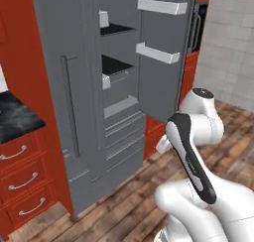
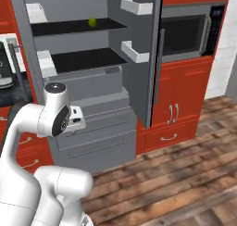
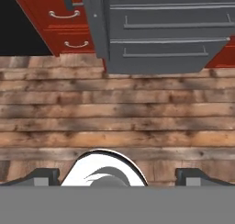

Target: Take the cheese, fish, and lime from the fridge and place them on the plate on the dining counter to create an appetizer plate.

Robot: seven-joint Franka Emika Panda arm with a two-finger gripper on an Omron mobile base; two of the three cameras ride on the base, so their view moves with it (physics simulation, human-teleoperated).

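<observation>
While the white arm folds back on itself just in front of me, its gripper points down at the wooden floor, and the two dark fingers stand wide apart at the bottom of the hand view with nothing between them. Under them lie a rounded white part and bare planks, running up to the foot of the fridge and its grey drawers.

Beyond the arm the fridge stands with its right door swung open, white bins fixed to the inside of that door. From the right base view I can see the black shelves; on the upper shelf, toward the back, sits the lime, small, round and yellow-green, well apart from the gripper. The lower shelf looks dark and I cannot make out anything on it.

Left of the fridge, red drawers with curved metal handles sit under a black worktop. To the right, past the open door, a microwave is set into red cabinets.
</observation>
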